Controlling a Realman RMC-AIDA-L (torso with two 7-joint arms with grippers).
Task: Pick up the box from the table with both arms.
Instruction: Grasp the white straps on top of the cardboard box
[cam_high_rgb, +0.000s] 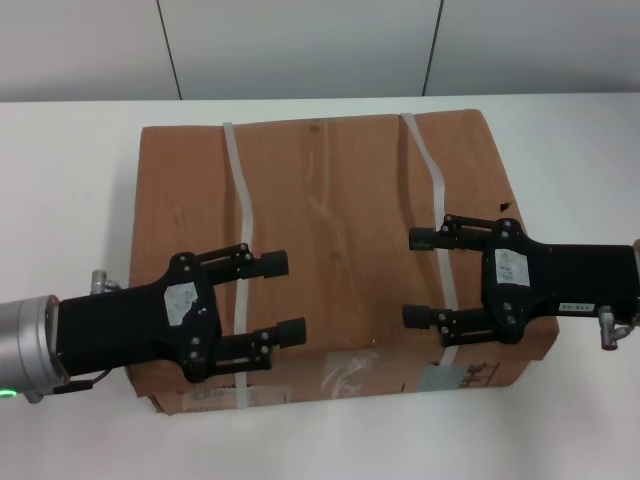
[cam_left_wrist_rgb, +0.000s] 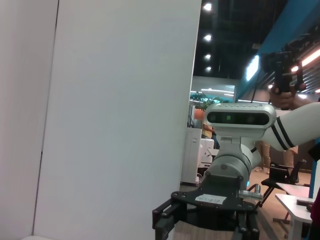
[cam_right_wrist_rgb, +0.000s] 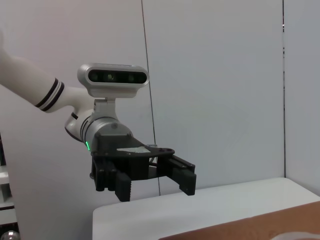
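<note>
The large flat brown cardboard box lies on the white table, with two whitish straps across it and labels on its near side. My left gripper is open over the box's near-left part, fingers pointing right, straddling the left strap. My right gripper is open over the box's near-right part, fingers pointing left, by the right strap. Neither holds anything. The right wrist view shows the left gripper open above the table and a strip of the box.
A grey panelled wall runs behind the table. The table's white surface shows on all sides of the box. The left wrist view shows a white panel and my right arm's wrist and gripper.
</note>
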